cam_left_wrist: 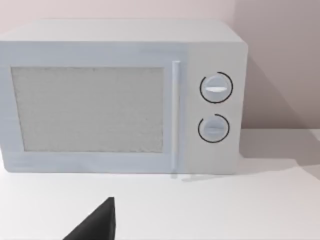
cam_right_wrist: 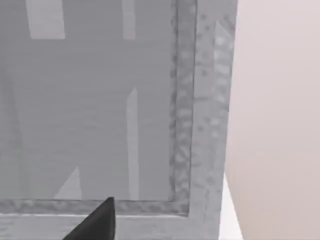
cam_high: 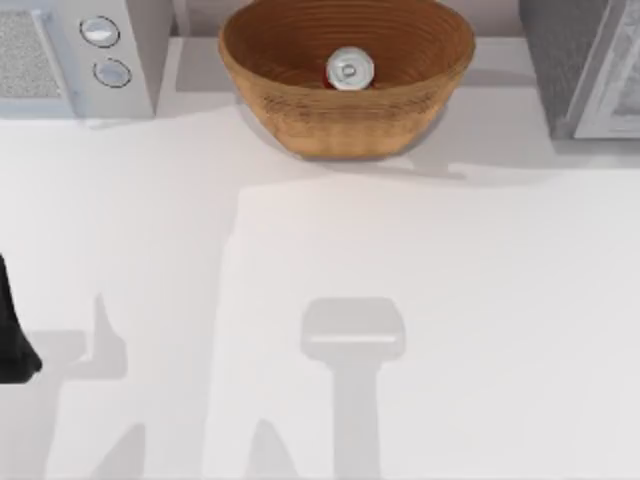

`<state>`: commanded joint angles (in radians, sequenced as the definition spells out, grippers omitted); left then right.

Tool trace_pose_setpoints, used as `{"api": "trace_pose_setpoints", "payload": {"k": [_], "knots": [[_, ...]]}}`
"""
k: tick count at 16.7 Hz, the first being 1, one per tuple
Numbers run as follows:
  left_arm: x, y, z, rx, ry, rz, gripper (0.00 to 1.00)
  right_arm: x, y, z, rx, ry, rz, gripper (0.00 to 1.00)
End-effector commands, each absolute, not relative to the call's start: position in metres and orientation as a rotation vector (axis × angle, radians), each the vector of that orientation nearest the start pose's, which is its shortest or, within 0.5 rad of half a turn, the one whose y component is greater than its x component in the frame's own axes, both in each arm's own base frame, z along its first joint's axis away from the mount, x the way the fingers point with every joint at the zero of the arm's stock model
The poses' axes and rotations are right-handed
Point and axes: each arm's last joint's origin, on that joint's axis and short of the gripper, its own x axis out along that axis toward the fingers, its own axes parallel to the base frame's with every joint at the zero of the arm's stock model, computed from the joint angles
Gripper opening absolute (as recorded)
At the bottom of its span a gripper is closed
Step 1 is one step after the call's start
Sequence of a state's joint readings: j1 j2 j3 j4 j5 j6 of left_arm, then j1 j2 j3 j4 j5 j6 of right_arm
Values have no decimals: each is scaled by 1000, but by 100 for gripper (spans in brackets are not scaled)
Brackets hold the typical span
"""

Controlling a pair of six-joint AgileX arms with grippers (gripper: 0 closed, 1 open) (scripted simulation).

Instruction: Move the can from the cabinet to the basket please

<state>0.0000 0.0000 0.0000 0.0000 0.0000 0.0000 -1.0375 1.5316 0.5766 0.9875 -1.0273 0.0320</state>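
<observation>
The can (cam_high: pixel 349 70) stands upright inside the basket (cam_high: pixel 300 110), silver top and pull tab up, with a little red showing at its side. The golden-brown wicker basket sits at the back middle of the table. The grey speckled cabinet (cam_high: pixel 560 60) with its pale-framed door stands at the back right. In the right wrist view, its speckled frame (cam_right_wrist: pixel 205 125) is close ahead, with a dark part of my right gripper (cam_right_wrist: pixel 95 222) before it. My left arm (cam_high: pixel 15 335) is parked at the table's left edge. A dark part of my left gripper (cam_left_wrist: pixel 95 225) hangs over the white tabletop.
A white appliance (cam_high: pixel 100 50) with two round knobs stands at the back left, and the left wrist camera faces its front (cam_left_wrist: pixel 125 100). The white tabletop (cam_high: pixel 450 300) stretches wide in front of the basket. A pale wall (cam_right_wrist: pixel 280 100) lies beside the cabinet.
</observation>
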Motion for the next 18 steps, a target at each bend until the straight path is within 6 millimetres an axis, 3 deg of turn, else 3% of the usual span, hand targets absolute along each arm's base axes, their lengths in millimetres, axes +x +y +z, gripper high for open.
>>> {"api": "trace_pose_setpoints", "payload": {"k": [4,8,11,14,18], "knots": [[106,-1,160,0,0,0,100,185,-266,265,11,7,1,100],[106,-1,160,0,0,0,100,188,-273,353,31,20,-1,100],[106,-1,160,0,0,0,100,181,-258,419,37,22,0,100],[106,-1,160,0,0,0,100,168,-230,471,27,16,2,100],[106,-1,160,0,0,0,100,155,-202,508,5,2,4,100]]}}
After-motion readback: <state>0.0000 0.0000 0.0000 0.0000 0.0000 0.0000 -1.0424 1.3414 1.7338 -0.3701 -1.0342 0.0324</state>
